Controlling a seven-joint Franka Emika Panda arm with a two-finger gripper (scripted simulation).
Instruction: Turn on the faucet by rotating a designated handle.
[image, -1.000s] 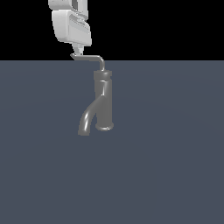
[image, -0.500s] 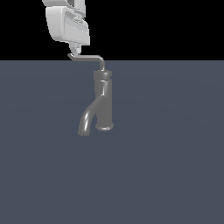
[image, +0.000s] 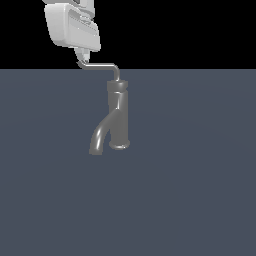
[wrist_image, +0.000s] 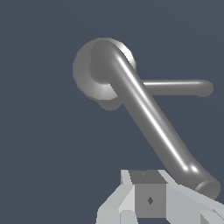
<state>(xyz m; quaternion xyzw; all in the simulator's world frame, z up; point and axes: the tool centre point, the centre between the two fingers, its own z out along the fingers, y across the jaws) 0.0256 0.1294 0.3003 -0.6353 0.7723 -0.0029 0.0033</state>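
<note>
Item: small grey metal faucet (image: 119, 117), upright on the dark grey worktop (image: 190, 175), spout curving down toward the exterior view's left. Thin bent grey rod handle (image: 100, 65) atop it, tip at the white gripper (image: 81, 61). Fingers: spread or closed, cannot tell. Progress: contact apparently made; most rotation seemingly remains. Change: gripper has shifted slightly leftward; handle barely moved.

Pincer (image: 81, 61) at handle (image: 100, 65) tip atop faucet (image: 118, 117).
</note>
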